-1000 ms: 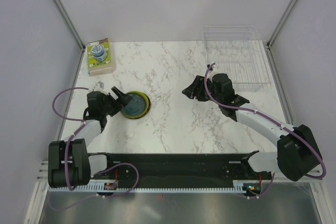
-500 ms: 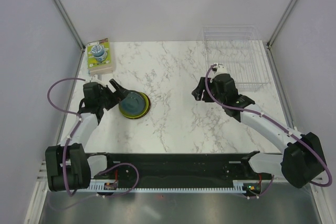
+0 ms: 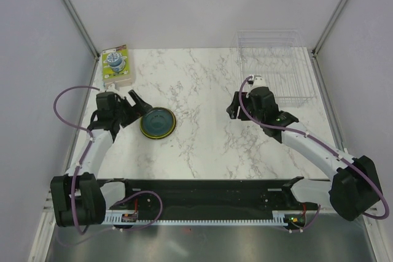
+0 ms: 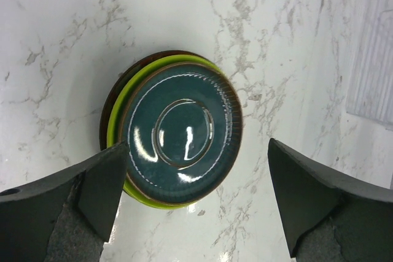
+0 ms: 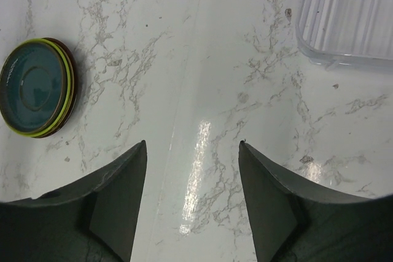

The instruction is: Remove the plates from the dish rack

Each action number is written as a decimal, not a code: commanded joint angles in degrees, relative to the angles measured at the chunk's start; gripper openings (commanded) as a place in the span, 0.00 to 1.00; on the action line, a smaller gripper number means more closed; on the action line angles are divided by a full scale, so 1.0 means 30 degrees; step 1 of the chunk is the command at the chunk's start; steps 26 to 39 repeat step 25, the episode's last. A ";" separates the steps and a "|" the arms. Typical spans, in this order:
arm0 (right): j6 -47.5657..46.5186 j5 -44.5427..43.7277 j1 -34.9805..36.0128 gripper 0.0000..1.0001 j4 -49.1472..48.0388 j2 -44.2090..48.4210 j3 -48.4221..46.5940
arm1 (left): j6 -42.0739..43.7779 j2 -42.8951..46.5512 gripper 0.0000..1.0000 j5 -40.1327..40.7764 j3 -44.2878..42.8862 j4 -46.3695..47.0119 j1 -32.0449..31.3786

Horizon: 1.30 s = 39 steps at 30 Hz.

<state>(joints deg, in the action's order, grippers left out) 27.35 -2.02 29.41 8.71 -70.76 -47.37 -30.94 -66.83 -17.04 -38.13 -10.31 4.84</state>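
- Top view: a stack of plates, round and glossy, lies flat on the white, grey-veined marble table.
- The left gripper sits just left of the stack, spread wide and holding nothing.
- The right gripper hangs well to the right of the stack. Its opening is hard to read from this view.
- The dish rack, clear plastic with thin slats and low walls, stands far right of the stack and farther back.
- A flat rectangular box with a printed picture lies behind and left of the stack.
- Left wrist view: a teal plate tops the stack, with a finely ribbed rim and a shiny round well.
- A lime-green plate shows its edge beneath the teal one, and a dark rim peeks out under that.
- Matte dark fingers flank the stack, far apart.
- Right wrist view: this gripper's fingers stand open over bare marble. The stack is far to the left, and the rack's ribbed corner is opposite it at upper right.
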 commanded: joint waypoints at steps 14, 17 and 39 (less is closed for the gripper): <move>-0.5572 -1.0428 -0.0018 0.84 0.2165 0.4894 -0.0265 | 0.7230 0.6484 1.00 0.4882 -0.4753 -0.0579 -0.7582; -0.5866 -1.1451 -0.0018 0.91 0.2340 0.5422 0.0291 | 0.8053 0.6485 1.00 0.6760 -0.4343 -0.0228 -0.8699; -0.6480 -1.3505 -0.0047 0.98 0.1933 0.6038 0.0734 | 0.8847 0.7187 1.00 0.8813 -0.3667 0.0767 -1.0139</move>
